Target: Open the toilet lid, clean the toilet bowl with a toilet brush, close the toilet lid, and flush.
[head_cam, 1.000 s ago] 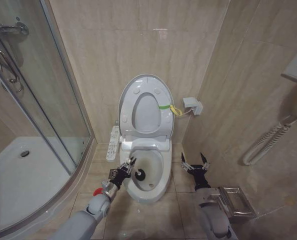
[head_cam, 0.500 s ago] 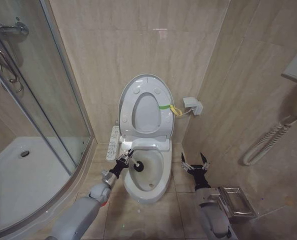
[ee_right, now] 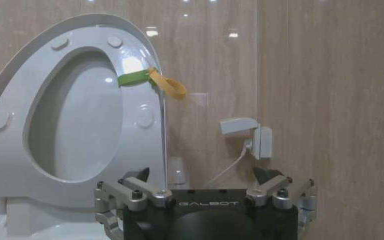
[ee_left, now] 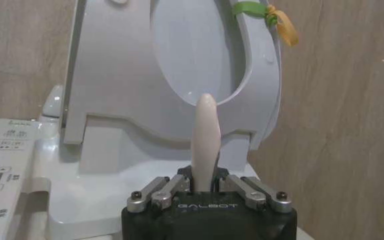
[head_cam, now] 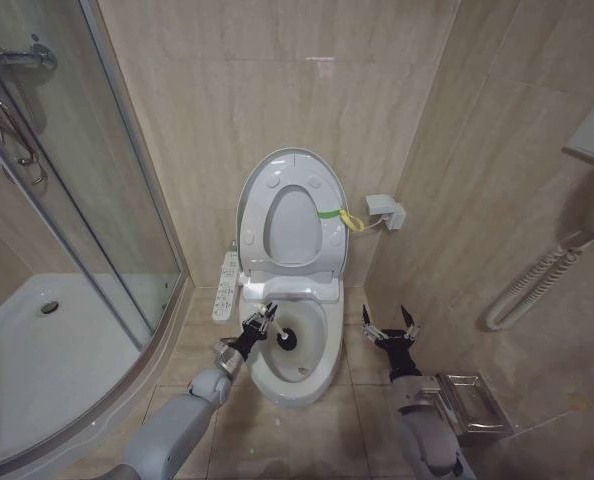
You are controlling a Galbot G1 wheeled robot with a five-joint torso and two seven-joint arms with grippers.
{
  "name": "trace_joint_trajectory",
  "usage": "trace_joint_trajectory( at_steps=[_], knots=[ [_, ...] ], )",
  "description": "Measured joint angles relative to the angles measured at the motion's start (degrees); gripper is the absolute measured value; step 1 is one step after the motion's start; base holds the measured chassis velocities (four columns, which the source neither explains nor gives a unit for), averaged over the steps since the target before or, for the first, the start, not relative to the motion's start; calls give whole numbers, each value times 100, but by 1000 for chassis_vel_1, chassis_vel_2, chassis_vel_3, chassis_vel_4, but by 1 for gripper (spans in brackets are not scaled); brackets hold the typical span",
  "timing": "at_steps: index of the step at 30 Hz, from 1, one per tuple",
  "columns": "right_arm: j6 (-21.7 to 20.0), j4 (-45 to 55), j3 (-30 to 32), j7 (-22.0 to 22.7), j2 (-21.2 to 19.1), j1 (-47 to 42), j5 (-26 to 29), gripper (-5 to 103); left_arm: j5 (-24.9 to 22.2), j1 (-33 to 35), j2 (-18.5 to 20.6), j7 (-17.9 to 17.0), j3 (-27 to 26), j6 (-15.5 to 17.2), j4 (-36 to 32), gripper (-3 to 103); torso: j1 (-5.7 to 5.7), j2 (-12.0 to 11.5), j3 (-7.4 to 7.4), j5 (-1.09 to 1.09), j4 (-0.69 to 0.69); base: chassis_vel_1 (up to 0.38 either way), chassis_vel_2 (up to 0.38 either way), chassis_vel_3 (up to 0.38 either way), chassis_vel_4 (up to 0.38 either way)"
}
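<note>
The toilet lid stands raised against the back wall together with the seat, its green strap and yellow loop on the right edge. Below it the white toilet bowl lies uncovered. My left gripper is over the bowl's left rim, shut on the pale handle of the toilet brush. The brush's black head is down inside the bowl. In the left wrist view the gripper faces the raised lid. My right gripper hangs open to the right of the bowl, holding nothing, and also shows open in its wrist view.
A glass shower enclosure with a white tray fills the left side. A control panel sits on the toilet's left. A wall socket and a coiled hose are to the right, and a metal rack is by my right arm.
My left gripper has carried the brush head toward the back of the bowl, then slightly forward and to the right. The right arm has not moved.
</note>
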Motion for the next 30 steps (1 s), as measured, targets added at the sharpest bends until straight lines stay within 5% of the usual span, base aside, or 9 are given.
trace_joint_trajectory(
  at_steps=[19, 26, 30],
  knots=[
    [0, 0, 0, 0, 0, 0, 0, 100, 488, 1005, 968, -1411, 25, 1066, -2874, 19, 0, 0, -1, 0, 0, 0, 0, 0, 0],
    [0, 0, 0, 0, 0, 0, 0, 100, 502, 1255, 1021, -1455, 0, 1094, -3050, 19, -1, 0, -1, -1, 1, 0, 0, 0, 0],
    [0, 0, 0, 0, 0, 0, 0, 100, 415, 1191, 878, -1198, -28, 893, -2738, 19, -1, 0, 0, -1, 0, 0, 0, 0, 0]
  ],
)
